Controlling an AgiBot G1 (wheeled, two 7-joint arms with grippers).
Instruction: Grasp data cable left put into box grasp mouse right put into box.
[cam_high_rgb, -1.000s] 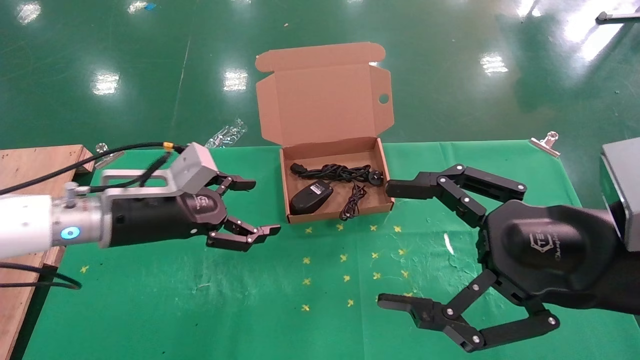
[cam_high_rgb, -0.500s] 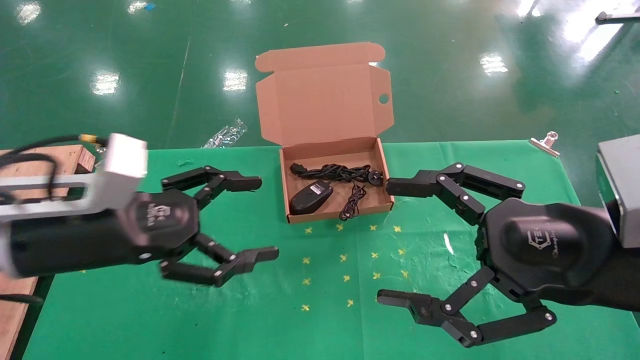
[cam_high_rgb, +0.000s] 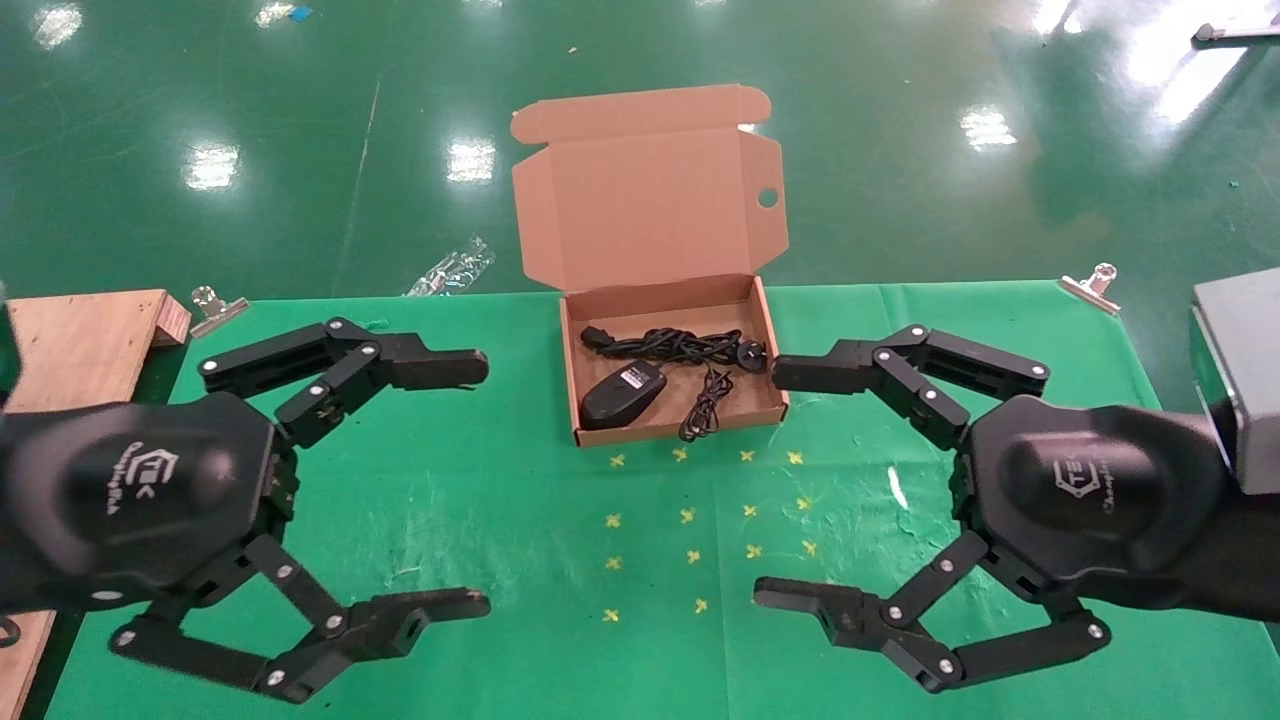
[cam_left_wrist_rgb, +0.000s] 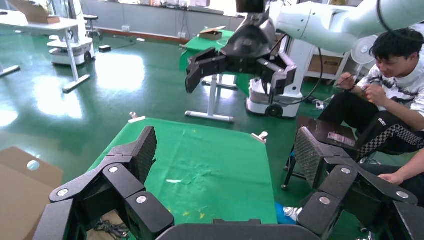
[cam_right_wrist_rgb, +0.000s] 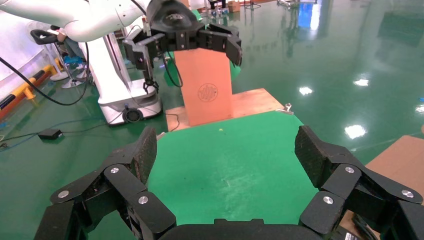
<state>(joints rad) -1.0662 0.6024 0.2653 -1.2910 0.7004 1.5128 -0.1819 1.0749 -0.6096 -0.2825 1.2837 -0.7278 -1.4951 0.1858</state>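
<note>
Cardboard box (cam_high_rgb: 670, 355) holds data cable (cam_high_rgb: 680, 347) and mouse (cam_high_rgb: 622, 393); keep left gripper (cam_high_rgb: 478, 485) and right gripper (cam_high_rgb: 770, 485) wide open, empty, flanking it.

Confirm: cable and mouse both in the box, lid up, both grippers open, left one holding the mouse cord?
Not quite. The left gripper holds nothing; the head view shows it open and empty over the green table. The data cable and mouse lie in the box, lid up, right gripper open.
</note>
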